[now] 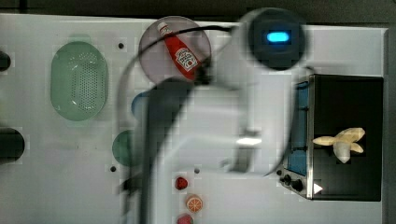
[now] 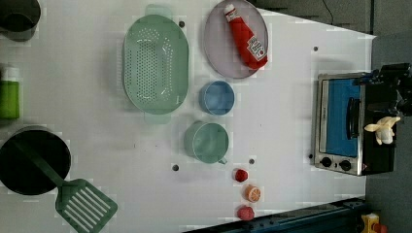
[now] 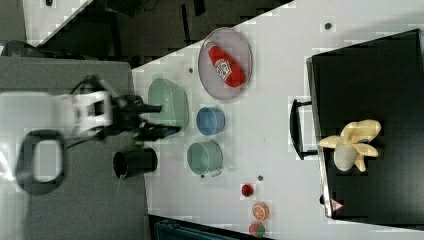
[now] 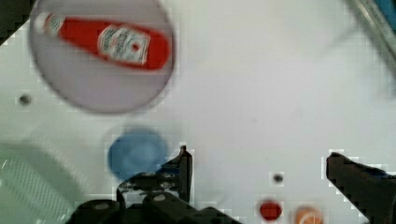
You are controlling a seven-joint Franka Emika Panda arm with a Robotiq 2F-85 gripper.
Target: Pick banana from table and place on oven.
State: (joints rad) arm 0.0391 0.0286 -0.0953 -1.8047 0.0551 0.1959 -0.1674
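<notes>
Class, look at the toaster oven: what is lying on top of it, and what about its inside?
The banana lies on the oven's matte black top, alone there. The blue-tinted glass door hides what is inside.

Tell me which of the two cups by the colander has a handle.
The green cup: a small handle juts from its rim. The blue cup, between it and the ketchup plate, has a plain round rim.
</notes>
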